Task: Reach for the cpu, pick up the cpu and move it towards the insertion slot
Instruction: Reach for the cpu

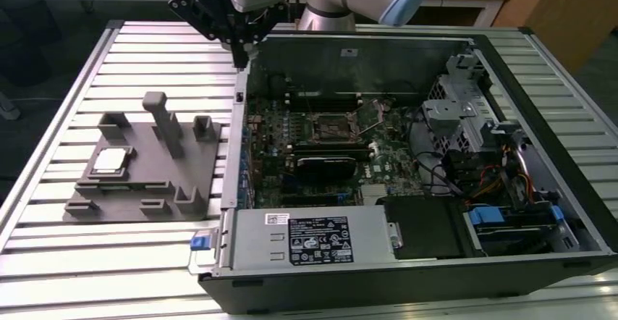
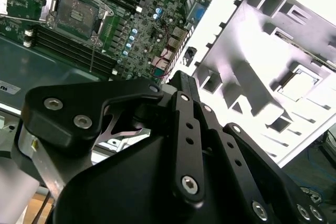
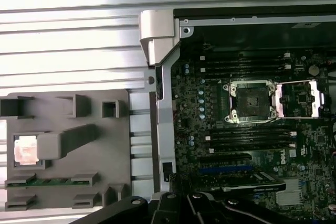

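Black linkage of the gripper (image 2: 177, 80) is sitting closest to the lens in both wrist views. From these angles I cannot tell whether it is wide or narrow, and nothing is showing in its grasp. In the exterior view it is hanging above the far corner of the computer case (image 1: 386, 56), at the exterior view's left end of the back wall, well apart from the cpu (image 1: 111, 161).

The cpu is lying flat in a square recess of the grey fixture plate (image 1: 145, 190). That plate is resting on the slatted desk (image 1: 145, 52) just beside the case, on the exterior view's left. A tall post (image 1: 164, 121) and several low blocks are rising from the plate, with the post standing between the cpu and the case. A green strip (image 3: 52, 181), possibly a memory module, is lying in a holder near the plate's edge.

The case's upright side wall (image 1: 239, 139) is standing between the plate and the green board. The insertion slot (image 1: 336, 126) is sitting near the board's middle, its silvery bracket framing a dark square. Long narrow black slots are running beside it, and a black card (image 1: 333, 166) is lying just nearside of it. A power supply (image 1: 299, 237) is occupying the near corner, and coloured cables (image 1: 502, 182) are crowding the exterior view's right.
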Motion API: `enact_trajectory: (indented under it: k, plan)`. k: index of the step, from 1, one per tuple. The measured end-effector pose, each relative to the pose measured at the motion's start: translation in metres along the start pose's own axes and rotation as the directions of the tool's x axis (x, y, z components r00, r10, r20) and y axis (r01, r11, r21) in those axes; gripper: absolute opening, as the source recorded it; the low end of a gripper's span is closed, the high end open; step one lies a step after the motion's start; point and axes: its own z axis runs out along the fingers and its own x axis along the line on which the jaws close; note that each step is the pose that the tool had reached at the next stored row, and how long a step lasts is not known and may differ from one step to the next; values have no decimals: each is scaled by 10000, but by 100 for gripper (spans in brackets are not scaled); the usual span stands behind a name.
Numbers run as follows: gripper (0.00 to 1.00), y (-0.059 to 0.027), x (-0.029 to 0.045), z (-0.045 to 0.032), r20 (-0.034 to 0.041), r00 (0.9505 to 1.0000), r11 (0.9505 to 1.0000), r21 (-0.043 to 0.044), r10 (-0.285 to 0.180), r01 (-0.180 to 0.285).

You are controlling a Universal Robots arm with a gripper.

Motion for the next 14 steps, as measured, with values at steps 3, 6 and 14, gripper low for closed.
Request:
enact_trajectory:
  k: [3, 6, 14]
  plan:
    - [11, -3, 26, -1, 0, 10000, 10000, 0, 0, 0]
    - [11, -6, 55, -2, 0, 10000, 10000, 0, 0, 0]
    - [11, -16, 124, -1, 1, 10000, 10000, -1, 0, 0]
